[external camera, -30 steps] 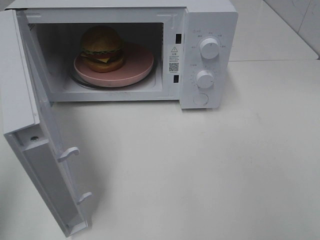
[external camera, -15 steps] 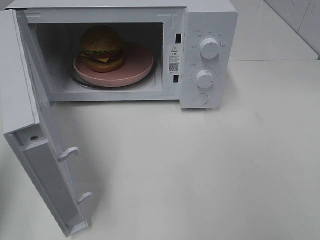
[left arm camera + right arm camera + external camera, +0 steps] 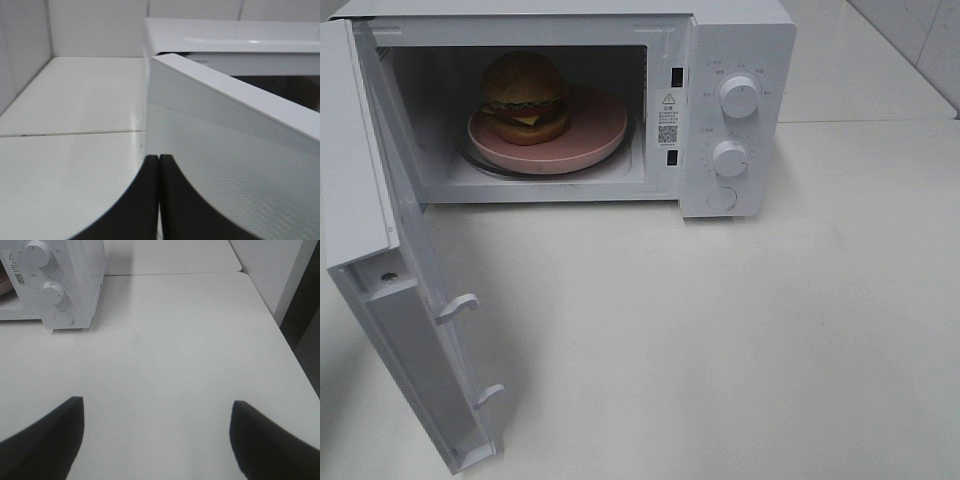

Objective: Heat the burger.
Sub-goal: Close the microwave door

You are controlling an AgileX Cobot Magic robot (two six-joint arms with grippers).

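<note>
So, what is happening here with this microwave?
The burger sits on a pink plate inside the microwave, and the door stands wide open. The left gripper is shut, holds nothing, and faces the outer side of the door; I cannot tell if it touches it. The right gripper is open and empty above the table. The door is not yet closed for heating.

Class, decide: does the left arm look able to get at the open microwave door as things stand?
Probably yes. The left gripper, shut, sits close by the outer face of the microwave door, and nothing shows between them.
</note>
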